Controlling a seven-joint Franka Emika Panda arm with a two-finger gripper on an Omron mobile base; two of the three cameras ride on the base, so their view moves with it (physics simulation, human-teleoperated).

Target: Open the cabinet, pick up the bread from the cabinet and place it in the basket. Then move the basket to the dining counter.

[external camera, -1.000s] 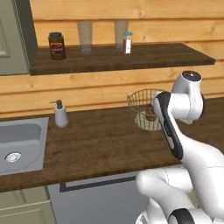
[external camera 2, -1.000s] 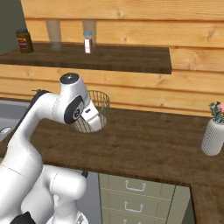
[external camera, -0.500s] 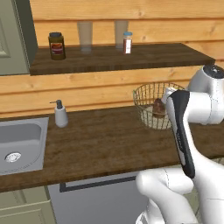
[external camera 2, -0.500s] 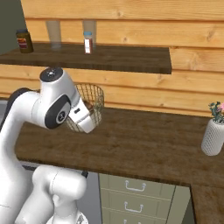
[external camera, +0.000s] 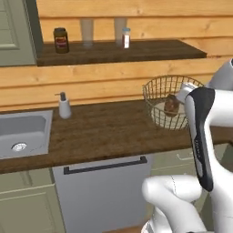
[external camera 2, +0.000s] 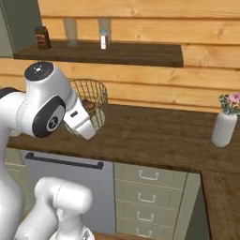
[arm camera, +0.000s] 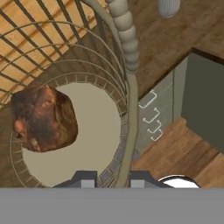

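My gripper (arm camera: 113, 180) is shut on the rim of the cream wire basket (arm camera: 127, 48), which passes between the two dark fingertips (arm camera: 85, 178). The dark-brown bread (arm camera: 43, 118) lies on the basket's pale base. From the left base view, the basket (external camera: 157, 96) hangs by its right rim from my white hand, just over the wood worktop, with the bread (external camera: 171, 104) inside. From the right, the basket (external camera 2: 99, 93) and bread (external camera 2: 88, 105) sit behind my forearm. The dining counter is out of view.
A steel sink (external camera: 22, 132) and soap dispenser (external camera: 64, 106) are at the left of the worktop. The high shelf holds a brown jar (external camera: 60, 40), two glasses and a small bottle (external camera: 126, 37). A vase of flowers (external camera 2: 224, 127) stands at the right, with drawers (external camera 2: 147, 187) below.
The arm has swung right and carried the basket with the bread that way and a little up. The whole picture has shifted slightly, so the camera has moved too.
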